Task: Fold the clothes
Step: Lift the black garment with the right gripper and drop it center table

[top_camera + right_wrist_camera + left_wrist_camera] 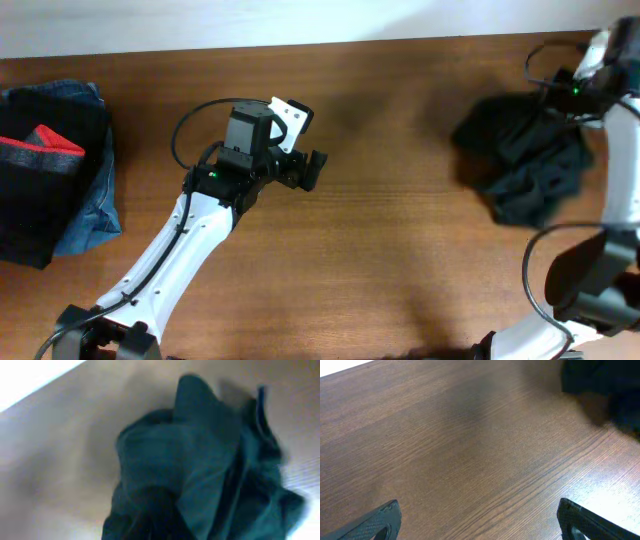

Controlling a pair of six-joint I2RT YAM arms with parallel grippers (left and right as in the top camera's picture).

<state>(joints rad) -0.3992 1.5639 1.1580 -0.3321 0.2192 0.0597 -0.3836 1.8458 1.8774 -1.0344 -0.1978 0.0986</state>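
Left tool (pixel 477 515) spread wide, empty; right tool (pixel 568 92) closed at clothes (pixel 520 165) (hold unclear).

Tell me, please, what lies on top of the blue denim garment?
A black piece with red-and-grey stripes covers most of the denim; anything beneath is hidden.

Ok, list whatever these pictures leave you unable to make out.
Right gripper: overhead, its own wrist and cables hide the fingers; none show in the right wrist view, so no grip is confirmed.
Dark garment: right wrist view is blurred; its type and any marks are unreadable.
Clothes pile: overhead, cut off by the left edge.
Dark shape: left wrist view, blurred, cut by the corner.
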